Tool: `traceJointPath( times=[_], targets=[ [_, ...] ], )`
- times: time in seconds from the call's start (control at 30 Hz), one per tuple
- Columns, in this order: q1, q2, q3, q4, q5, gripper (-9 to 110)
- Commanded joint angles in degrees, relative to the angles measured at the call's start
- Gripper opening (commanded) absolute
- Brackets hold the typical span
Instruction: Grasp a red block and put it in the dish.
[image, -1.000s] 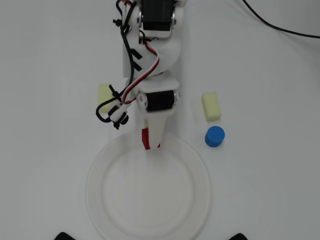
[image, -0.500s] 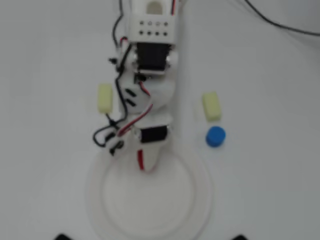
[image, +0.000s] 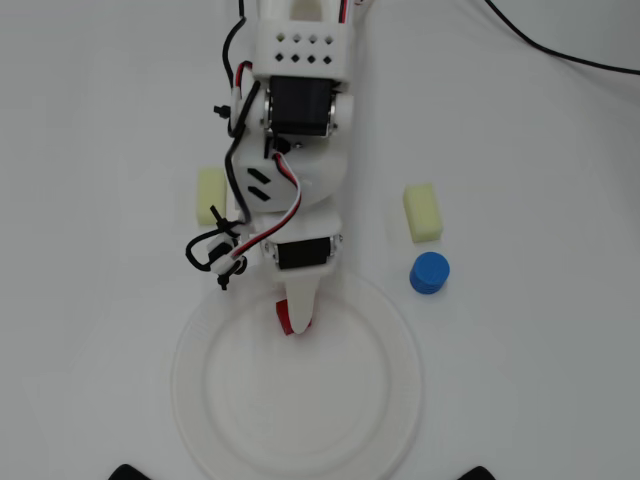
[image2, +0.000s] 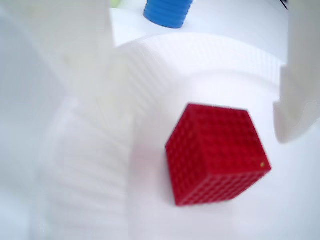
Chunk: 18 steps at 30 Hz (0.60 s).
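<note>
Block: dark-red cube (image2: 216, 155) with a bumpy grid surface, lying inside the plate (image2: 90, 165).
Gripper (image2: 200, 75): jaws spread wide, touching nothing.

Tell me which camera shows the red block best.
The wrist view: the red block sits near the middle of the frame, lying free on the dish. In the overhead view only a red sliver shows beside the pincer.

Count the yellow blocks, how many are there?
2. One pale yellow oblong block lies right of the arm in the overhead view, above the blue cylinder; the other peeks out left, partly hidden.
</note>
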Motion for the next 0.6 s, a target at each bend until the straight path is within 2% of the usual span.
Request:
traceJointPath(
  times=[0.0,0.3,0.57],
  targets=[
    [0.35,8.88,-3.16,3.60,0.00,23],
    [-0.09,27.16,0.18,19.42,0.18,26],
    [-1.14,59.94,33.22,18.72,-0.70,26]
  ],
)
